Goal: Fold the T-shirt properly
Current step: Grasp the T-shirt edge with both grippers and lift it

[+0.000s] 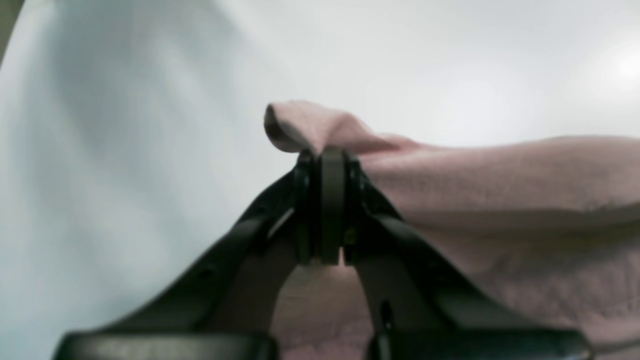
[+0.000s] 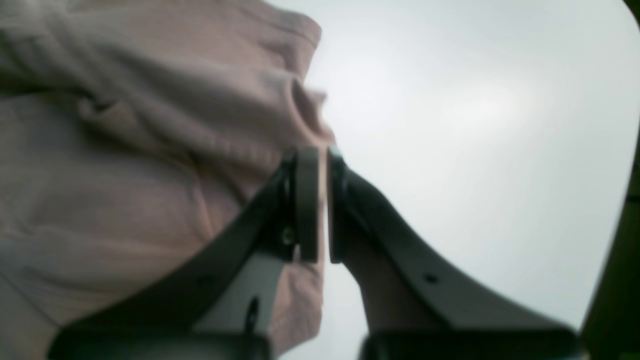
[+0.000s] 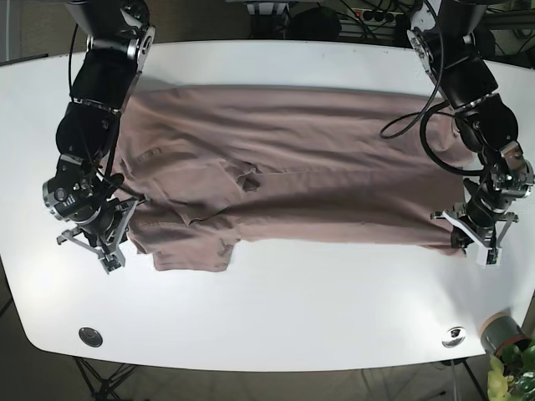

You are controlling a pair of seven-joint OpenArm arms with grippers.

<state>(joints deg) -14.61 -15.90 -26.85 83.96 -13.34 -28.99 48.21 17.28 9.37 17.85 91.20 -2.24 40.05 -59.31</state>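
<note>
A dusty-pink T-shirt (image 3: 292,167) lies spread sideways across the white table (image 3: 292,309), with wrinkles and a partly folded lower edge. At the shirt's right end in the base view, my left gripper (image 3: 459,239) is shut on a bunched corner of the pink fabric (image 1: 310,125), its tips (image 1: 327,155) pressed together. My right gripper (image 3: 131,204) holds the shirt's left end. Its fingers (image 2: 307,200) stand almost together with a thin fold of cloth (image 2: 300,110) pinched between them.
Two round metal fittings (image 3: 90,336) (image 3: 454,336) sit in the table near its front edge. A small pot with a green plant (image 3: 506,338) stands off the front right corner. Cables (image 3: 418,125) hang along the arm on the right.
</note>
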